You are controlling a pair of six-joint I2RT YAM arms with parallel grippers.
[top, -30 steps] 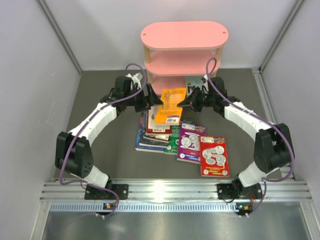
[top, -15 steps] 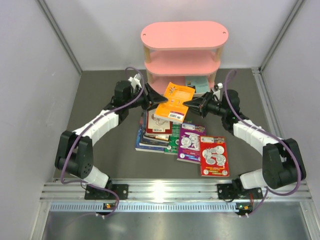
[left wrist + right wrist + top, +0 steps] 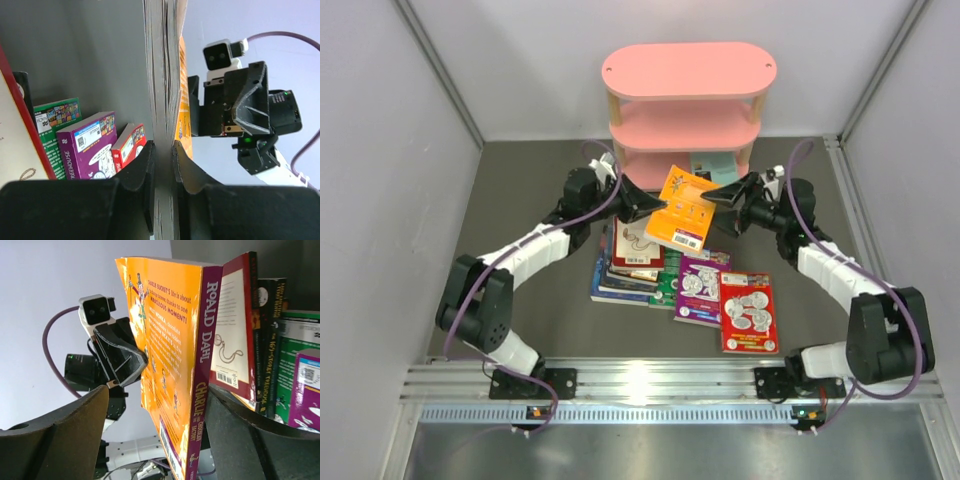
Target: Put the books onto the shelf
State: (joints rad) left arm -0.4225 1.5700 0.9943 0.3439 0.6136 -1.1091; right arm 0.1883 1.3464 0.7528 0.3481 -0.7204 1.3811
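Your left gripper [image 3: 638,203] is clamped on the orange book [image 3: 682,210]. The left wrist view shows its 2 fingers [image 3: 142,165] pressed against either side of the page edge [image 3: 162,75], with no gap. Your right gripper [image 3: 720,195] has its fingers spread wide. In the right wrist view the book [image 3: 165,340] stands between them, spine toward the camera, with clear space between the orange cover and the finger [image 3: 75,420] on that side. Whether the other finger touches the spine side you cannot tell.

The orange book hangs in the air, tilted, in front of the shelf [image 3: 688,68] and below its middle board. It is above the table [image 3: 540,300] and over the far end of the stack [image 3: 630,265]. The 2 grippers face each other across it, the left at its left edge and the right at its right edge.

The stack lies flat on the table, a red-bordered cover on top. A green book [image 3: 667,280] lies against its right side. A purple book [image 3: 701,285] lies just beside that, and a red book [image 3: 749,312] lies just right of the purple one. The top and middle boards of the shelf carry nothing.
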